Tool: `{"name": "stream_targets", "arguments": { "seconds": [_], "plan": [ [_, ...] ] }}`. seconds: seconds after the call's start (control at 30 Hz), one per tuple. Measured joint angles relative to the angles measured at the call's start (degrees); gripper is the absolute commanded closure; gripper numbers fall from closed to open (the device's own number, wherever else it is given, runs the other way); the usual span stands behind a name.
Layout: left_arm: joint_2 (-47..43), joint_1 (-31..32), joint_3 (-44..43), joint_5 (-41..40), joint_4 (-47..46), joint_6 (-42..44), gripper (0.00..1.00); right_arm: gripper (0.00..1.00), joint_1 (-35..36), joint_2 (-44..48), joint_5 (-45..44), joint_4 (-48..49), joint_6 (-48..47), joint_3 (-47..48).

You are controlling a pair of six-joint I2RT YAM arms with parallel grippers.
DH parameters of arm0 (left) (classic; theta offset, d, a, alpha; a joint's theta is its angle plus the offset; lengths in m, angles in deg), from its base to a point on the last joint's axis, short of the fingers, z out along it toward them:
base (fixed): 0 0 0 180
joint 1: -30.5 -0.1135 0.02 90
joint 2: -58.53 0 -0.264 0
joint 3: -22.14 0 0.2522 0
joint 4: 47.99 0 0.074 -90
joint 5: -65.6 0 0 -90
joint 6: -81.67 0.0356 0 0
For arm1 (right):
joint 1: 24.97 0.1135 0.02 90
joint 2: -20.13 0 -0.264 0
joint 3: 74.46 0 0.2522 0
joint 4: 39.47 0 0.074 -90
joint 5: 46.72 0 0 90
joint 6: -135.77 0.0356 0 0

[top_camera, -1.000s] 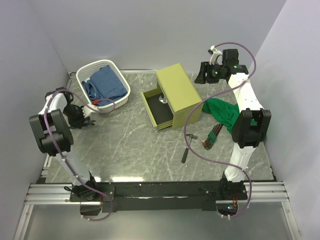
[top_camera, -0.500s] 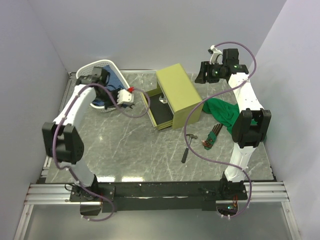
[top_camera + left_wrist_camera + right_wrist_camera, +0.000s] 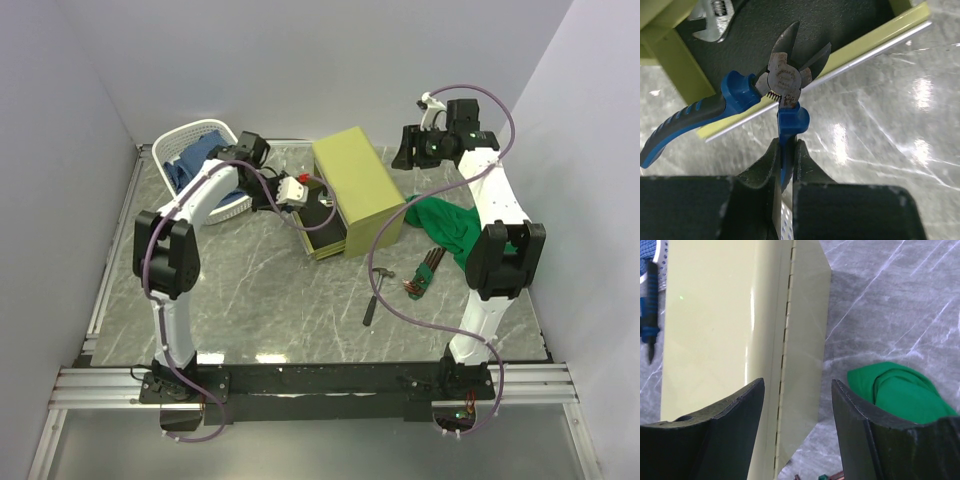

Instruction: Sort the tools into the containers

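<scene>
My left gripper (image 3: 303, 192) (image 3: 786, 146) is shut on one handle of the blue-handled pliers (image 3: 782, 80). It holds them over the front edge of the open lower drawer (image 3: 322, 228) of the olive-green chest (image 3: 356, 178). A silver adjustable wrench (image 3: 715, 17) lies inside that drawer. My right gripper (image 3: 404, 150) (image 3: 797, 405) is open and empty, raised over the far end of the chest (image 3: 715, 315). The hammer (image 3: 376, 294) and the hex key set (image 3: 424, 273) lie on the table at the near end of the chest. The white lattice basket (image 3: 172, 143) stands at the back left.
A blue cloth (image 3: 197, 157) fills the basket. A green cloth (image 3: 447, 222) (image 3: 900, 390) lies right of the chest, beside the right arm. Walls close in the table on the left, back and right.
My left arm has swung right from beside the basket to the chest's open drawer, carrying the pliers. The right arm has not moved.
</scene>
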Motion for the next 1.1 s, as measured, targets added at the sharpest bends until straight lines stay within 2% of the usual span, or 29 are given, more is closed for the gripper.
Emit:
{"name": "stream_targets", "arguments": {
  "seconds": [0.2,0.4,0.47,0.67,0.9,1.1],
  "plan": [
    [4.76,0.48,-2.27,-0.33,-0.09,3.69,0.91,0.36,0.00,3.76,-0.11,-0.07,-0.37,-2.69],
    [8.66,2.27,-8.22,-1.68,1.20,8.33,0.78,0.36,0.00,4.57,-0.13,-0.04,-0.50,-3.13],
    [10.32,3.26,-11.72,-2.58,4.44,10.78,0.75,0.36,0.00,4.57,-0.22,-0.07,-0.50,-3.21],
    [17.27,5.44,-25.07,-4.85,14.25,17.22,0.75,0.36,-1.11,4.57,-0.24,-0.07,-0.50,-3.34],
    [18.38,6.78,-25.73,-6.08,16.22,19.71,0.82,0.36,-2.19,4.59,-0.22,-0.07,-0.50,-4.15],
    [18.38,7.96,-24.96,-4.20,14.21,19.21,0.86,0.36,-2.36,4.61,0.17,-0.04,-0.48,-4.83]
  ]
}}
